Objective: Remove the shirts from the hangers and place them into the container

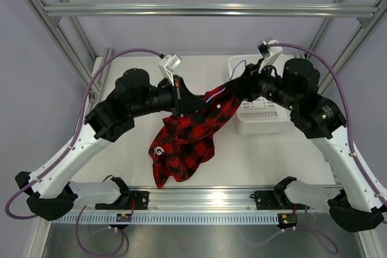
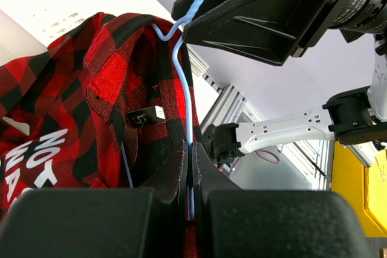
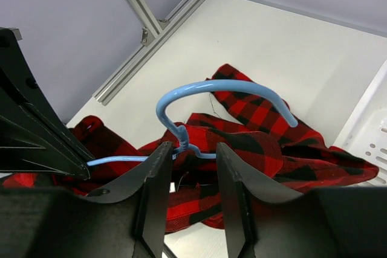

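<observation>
The red-and-black plaid shirt (image 1: 184,140) hangs between my two arms, its lower part lying on the table, with white lettering (image 2: 42,164) showing. It is on the light-blue wire hanger (image 2: 179,70). My left gripper (image 1: 180,102) (image 2: 191,149) is shut on the hanger's wire, with plaid cloth beside the jaws. My right gripper (image 1: 233,90) (image 3: 192,147) stands open, its fingers (image 3: 154,176) on either side of the hanger's twisted neck, just below the hook (image 3: 205,89). The white container (image 1: 263,116) (image 3: 372,125) sits under and beside the right gripper.
Grey aluminium frame bars (image 1: 211,10) cross overhead at the back and run down both sides. A metal rail (image 1: 205,194) with the arm bases lines the near edge. Bare white table (image 1: 266,161) lies in front of the container.
</observation>
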Robot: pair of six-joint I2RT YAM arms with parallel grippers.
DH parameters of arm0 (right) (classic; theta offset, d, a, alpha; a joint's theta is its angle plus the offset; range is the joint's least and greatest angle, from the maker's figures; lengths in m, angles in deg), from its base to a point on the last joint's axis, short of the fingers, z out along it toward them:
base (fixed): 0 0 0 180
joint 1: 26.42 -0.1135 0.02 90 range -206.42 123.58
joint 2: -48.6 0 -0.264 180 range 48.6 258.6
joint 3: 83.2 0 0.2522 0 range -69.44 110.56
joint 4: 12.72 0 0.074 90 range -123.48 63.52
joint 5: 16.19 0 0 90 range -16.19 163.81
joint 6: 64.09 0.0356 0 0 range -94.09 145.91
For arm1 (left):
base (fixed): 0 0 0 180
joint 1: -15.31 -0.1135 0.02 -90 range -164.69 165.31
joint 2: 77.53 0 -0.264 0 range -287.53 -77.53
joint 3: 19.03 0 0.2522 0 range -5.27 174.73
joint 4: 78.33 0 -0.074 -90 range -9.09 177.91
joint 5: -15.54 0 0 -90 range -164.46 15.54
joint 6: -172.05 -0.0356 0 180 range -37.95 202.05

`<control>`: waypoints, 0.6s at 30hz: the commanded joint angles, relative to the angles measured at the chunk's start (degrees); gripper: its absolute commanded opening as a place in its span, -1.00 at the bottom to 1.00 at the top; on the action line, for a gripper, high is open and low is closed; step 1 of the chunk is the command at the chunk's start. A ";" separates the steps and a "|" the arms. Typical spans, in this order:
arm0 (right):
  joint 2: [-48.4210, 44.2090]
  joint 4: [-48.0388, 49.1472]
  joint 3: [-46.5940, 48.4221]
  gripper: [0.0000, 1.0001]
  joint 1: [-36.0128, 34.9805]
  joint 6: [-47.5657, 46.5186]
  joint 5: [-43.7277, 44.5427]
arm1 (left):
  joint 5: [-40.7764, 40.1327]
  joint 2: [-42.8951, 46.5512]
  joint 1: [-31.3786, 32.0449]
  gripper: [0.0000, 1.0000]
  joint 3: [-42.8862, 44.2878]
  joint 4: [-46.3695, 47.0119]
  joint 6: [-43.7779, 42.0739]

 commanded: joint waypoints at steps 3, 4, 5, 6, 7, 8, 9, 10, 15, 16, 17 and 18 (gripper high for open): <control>0.15 3.68 -0.77 -0.30 -1.48 -1.06 2.89 | 2.90 0.34 0.22 -1.00 2.17 6.41 1.37; 0.15 3.95 -0.95 -0.31 -1.74 -1.24 3.32 | 3.16 0.34 0.31 -1.00 1.99 6.84 1.37; 0.06 4.30 -1.13 -0.31 -1.83 -1.24 3.33 | 3.17 0.34 0.22 -1.00 1.82 6.93 1.55; -0.03 4.56 -1.21 -0.32 -1.83 -1.24 3.42 | 3.25 0.26 0.22 -1.00 1.73 7.11 1.72; 0.06 4.65 -1.30 -0.32 -1.83 -1.15 3.50 | 3.43 0.34 0.22 -1.00 1.55 7.37 1.81; 0.15 4.65 -1.22 -0.33 -1.83 -1.06 3.50 | 3.60 0.43 0.31 -1.00 1.29 7.81 2.07; 0.23 5.00 -1.39 -0.34 -1.83 -1.06 3.50 | 3.69 0.43 0.22 -1.00 1.29 7.99 2.16; 0.32 5.18 -1.65 -0.34 -1.83 -1.15 3.59 | 3.95 0.52 0.22 -1.00 1.11 8.34 2.34; 1.20 6.15 -2.09 -0.45 -1.83 -0.98 3.42 | 4.40 0.61 0.31 -1.00 0.67 8.69 2.69; 1.29 6.24 -2.09 -0.52 -1.92 -0.98 3.33 | 4.48 0.69 0.31 -1.00 0.67 8.78 2.60; 1.29 6.24 -2.18 -0.58 -1.92 -1.06 3.33 | 4.48 0.87 0.22 -1.00 0.50 8.69 2.60; 1.20 6.41 -2.18 -0.85 -1.92 -0.98 3.50 | 4.48 0.87 0.22 -1.00 0.41 8.69 2.60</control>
